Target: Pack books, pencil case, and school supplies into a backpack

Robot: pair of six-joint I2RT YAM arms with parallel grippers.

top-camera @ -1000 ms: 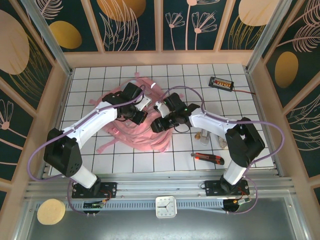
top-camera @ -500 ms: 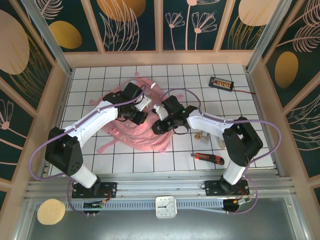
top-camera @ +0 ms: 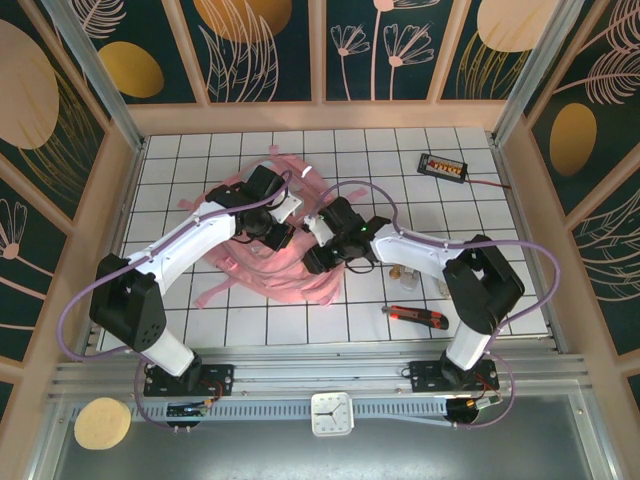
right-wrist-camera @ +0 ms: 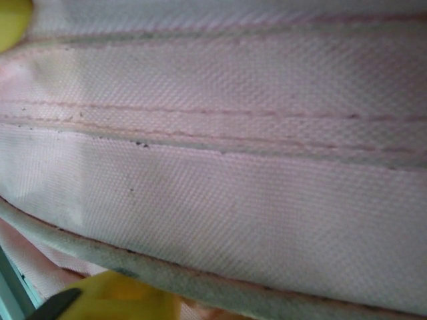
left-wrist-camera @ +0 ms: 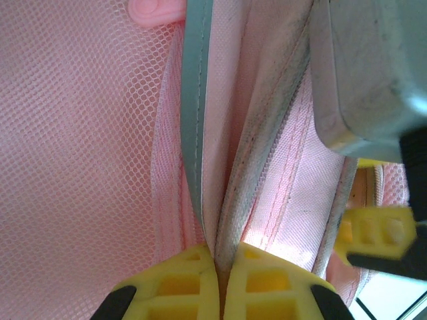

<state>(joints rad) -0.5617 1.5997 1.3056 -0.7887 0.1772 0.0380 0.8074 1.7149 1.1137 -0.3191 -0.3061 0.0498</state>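
Left gripper (left-wrist-camera: pixel 219 267): pads squeezed tight together, pinching a trimmed mesh edge of the backpack (top-camera: pixel 290 280). Prob holding the rim up so the mouth stays reachable.

Right gripper (top-camera: pixel 318 255) sits just right of it on the same bag. On its wrist cam a pale pink webbing band runs betw the yellow pads (right-wrist-camera: pixel 113 297), but I can't tell if they're biting it or just straddling it. My guess is two holds = pull the opening apart.

Bag lies mid-table (top-camera: pixel 200 160), a bit left. What's inside? Can't tell, arms + fabric hide the opening. A few small clear bits (top-camera: pixel 405 268) lie on the table right of the bag, so imo the supplies aren't packed yet.
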